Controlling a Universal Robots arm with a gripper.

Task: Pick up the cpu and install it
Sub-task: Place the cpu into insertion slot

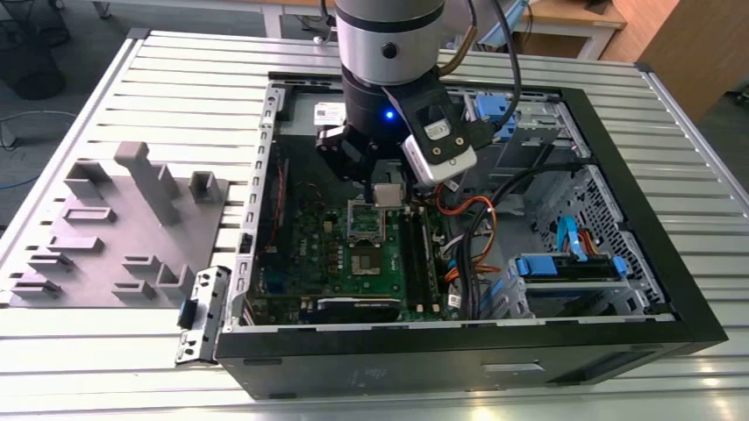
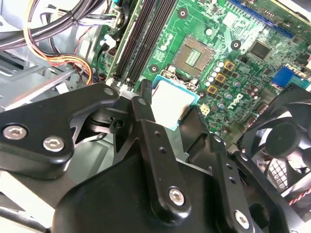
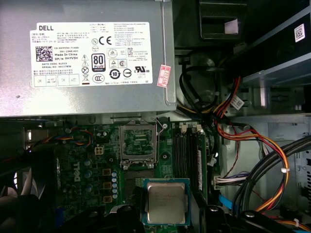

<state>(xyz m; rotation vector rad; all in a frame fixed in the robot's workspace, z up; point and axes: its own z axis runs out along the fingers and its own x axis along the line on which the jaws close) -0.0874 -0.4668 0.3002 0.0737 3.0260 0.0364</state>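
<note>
The cpu [image 3: 166, 199] is a small square chip with a silvery top and a thin teal-edged rim. My gripper [image 3: 167, 212] is shut on it, one black finger on each of two opposite edges. In the second wrist view the cpu [image 2: 175, 97] hangs level between the fingers [image 2: 145, 94] of the gripper [image 2: 169, 104], above the green motherboard. The open socket [image 3: 137, 141] with its metal frame lies a short way ahead of the chip, apart from it. In the exterior view the gripper [image 1: 384, 189] hangs inside the computer case, just above the socket [image 1: 372, 226].
The black computer case [image 1: 468, 338] lies open on a slatted metal table. A silver power supply [image 3: 82, 58] sits beyond the socket. Memory slots [image 3: 187, 155] and bundled coloured cables [image 3: 243, 141] run beside it. A fan [image 2: 286, 141] is close by. A grey moulded tray [image 1: 117, 228] stands at the exterior view's left.
</note>
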